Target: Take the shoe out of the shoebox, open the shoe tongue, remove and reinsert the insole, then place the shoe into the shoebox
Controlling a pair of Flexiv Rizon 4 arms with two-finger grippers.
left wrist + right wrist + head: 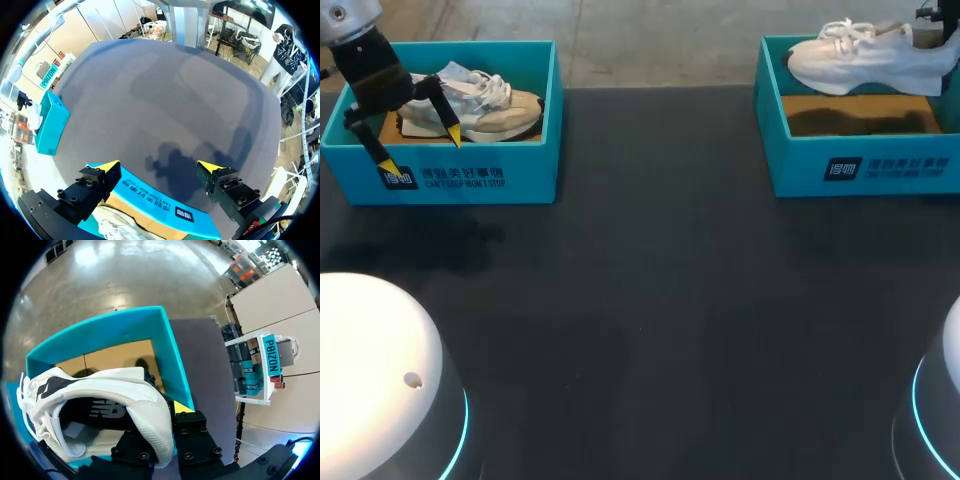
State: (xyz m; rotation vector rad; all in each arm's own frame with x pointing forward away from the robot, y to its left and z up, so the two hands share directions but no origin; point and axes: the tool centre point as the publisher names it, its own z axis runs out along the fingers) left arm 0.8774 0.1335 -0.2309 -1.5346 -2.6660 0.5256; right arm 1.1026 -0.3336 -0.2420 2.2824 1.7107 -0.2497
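Table: you are looking at a dark, matte charcoal top (650,300) that fills most of the head view, even in tone.
Far edge: it runs straight across the head view, where the dark top meets paler floor.
Floor: pale grey-tan and smooth (650,40). In the right wrist view it is glossy (115,275) and throws back white glare.
Light: overhead and diffuse, going by the soft bright patches on the floor.
Shadows: a dark, lumpy shadow (185,160) lies on the tabletop in the left wrist view. Fainter broad patches (600,350) dull the near half in the head view.
Right wrist view, table: you get only a narrow dark strip (200,360).
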